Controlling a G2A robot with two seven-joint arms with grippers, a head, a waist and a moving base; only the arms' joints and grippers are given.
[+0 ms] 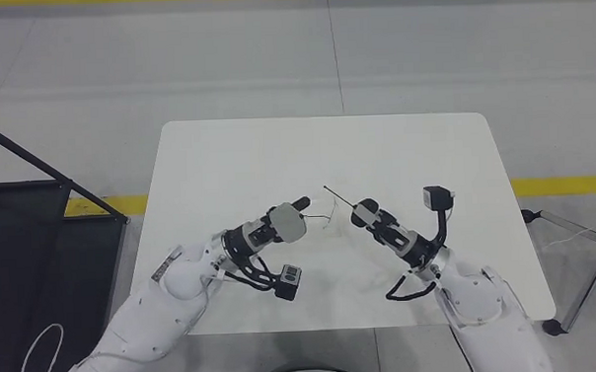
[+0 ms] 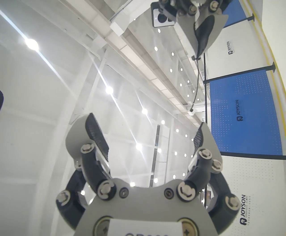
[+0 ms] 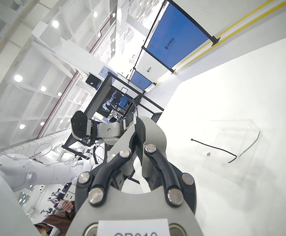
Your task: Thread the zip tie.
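Left gripper (image 2: 145, 121) spread wide and empty over the white rectangular table (image 1: 426, 162), its pads just short of the free end of a thin black plastic zip tie (image 2: 197, 85). Beyond it, a second thin black strip (image 1: 339, 196) appears to lie on the table. The right gripper (image 3: 136, 121) is clenched on the tie's other end, holding it out between the arms. We judge the threading barely begun: no loop is formed, and the free end is not yet caught or fed through.
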